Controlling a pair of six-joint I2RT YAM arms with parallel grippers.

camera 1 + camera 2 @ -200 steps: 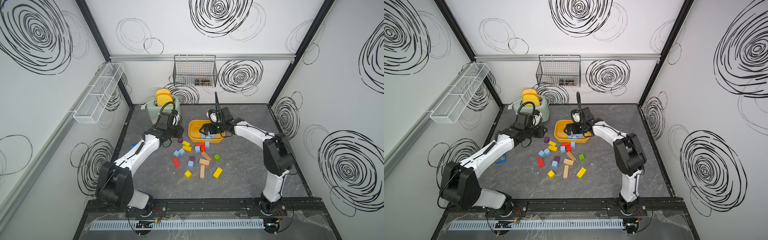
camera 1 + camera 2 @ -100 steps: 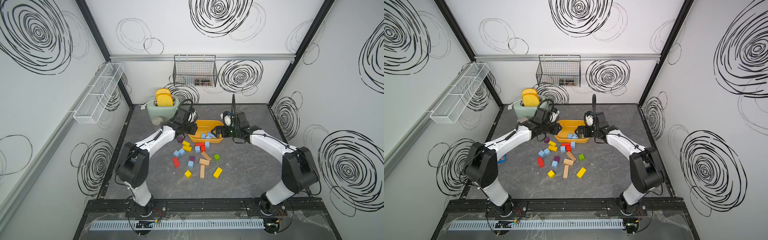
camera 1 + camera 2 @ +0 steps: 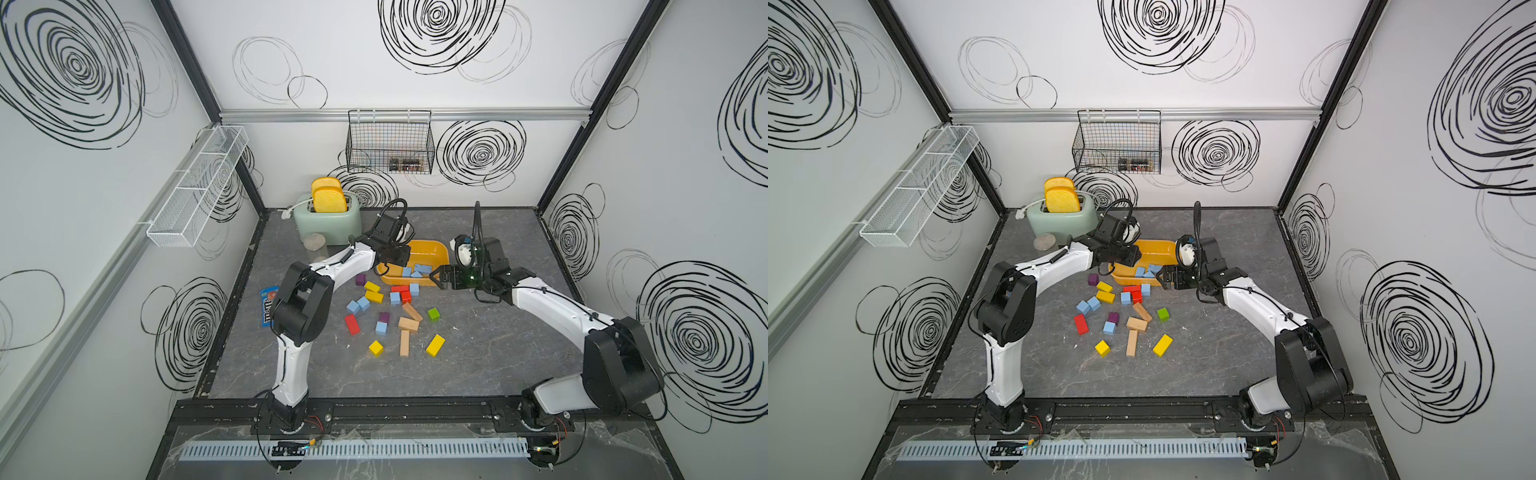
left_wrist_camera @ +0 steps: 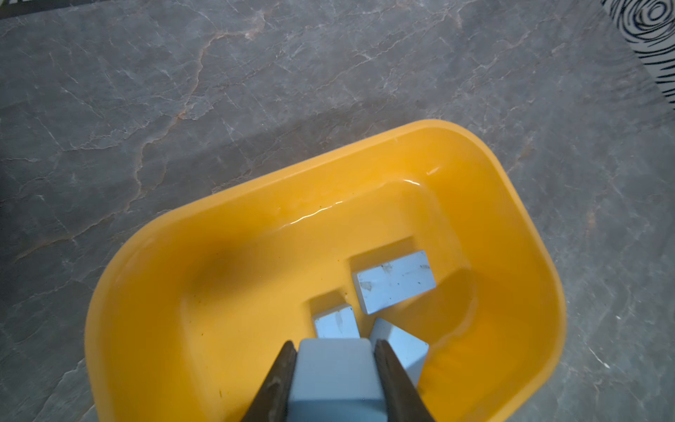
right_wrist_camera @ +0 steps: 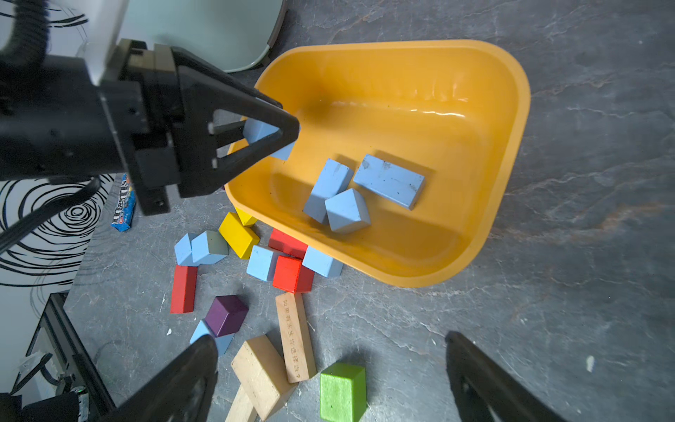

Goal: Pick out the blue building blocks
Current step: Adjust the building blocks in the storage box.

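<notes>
One blue block (image 4: 336, 380) is pinched in the left gripper (image 4: 334, 345), whose jaws press flat on two opposite faces. In a top view it hangs over the 9 o'clock side of the yellow tub (image 3: 432, 248). Three more blue building blocks (image 5: 389, 184) lie on the tub's floor, a brick and two others touching one another. Five others (image 3: 358, 305) lie loose on the tabletop (image 3: 478, 353), from 6 to 8 o'clock of the tub, two of them just beside red blocks (image 3: 402, 291). They look like light, rigid, matte wood, unlikely to slip or break. Flat opposite faces seem the best hold, and bricks are best taken across the narrow width. The right gripper (image 3: 435, 279), at the tub's 4 o'clock, gapes wide and holds nothing.
</notes>
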